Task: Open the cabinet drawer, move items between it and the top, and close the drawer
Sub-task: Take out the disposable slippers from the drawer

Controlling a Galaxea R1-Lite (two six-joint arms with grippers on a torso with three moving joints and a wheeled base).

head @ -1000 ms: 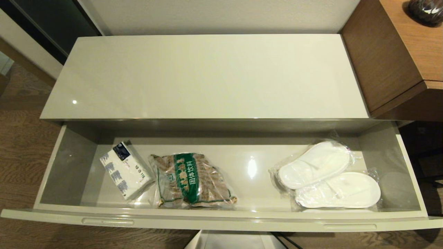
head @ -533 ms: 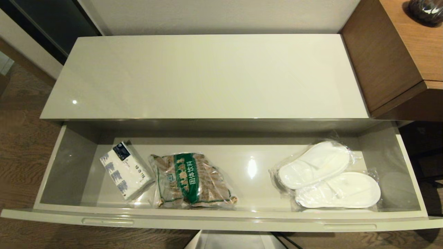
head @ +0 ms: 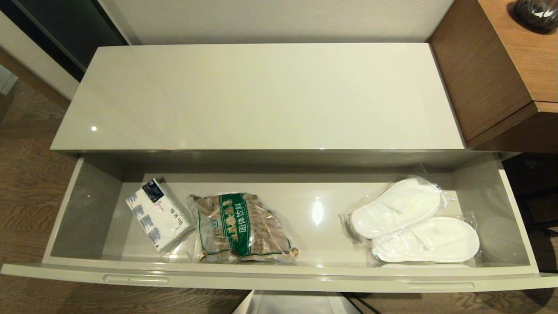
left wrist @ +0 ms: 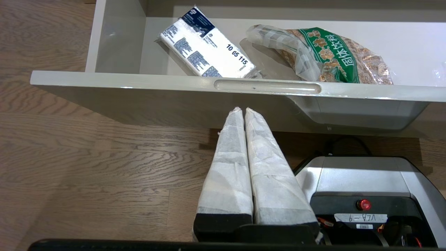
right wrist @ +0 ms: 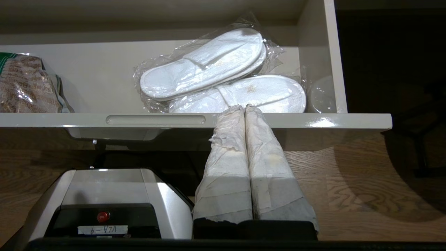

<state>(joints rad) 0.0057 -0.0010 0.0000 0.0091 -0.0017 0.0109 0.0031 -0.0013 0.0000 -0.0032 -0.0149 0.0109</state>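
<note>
Crinkly plastic bags hold the slippers (right wrist: 223,75) just beyond your empty, closed right gripper (right wrist: 245,107), inside the open cabinet drawer (right wrist: 264,120), so spread the jaws before reaching over its rim.

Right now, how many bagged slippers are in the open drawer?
2: both at the right end of the drawer; the rear slipper overlaps the front slipper. None seems hidden.
</note>
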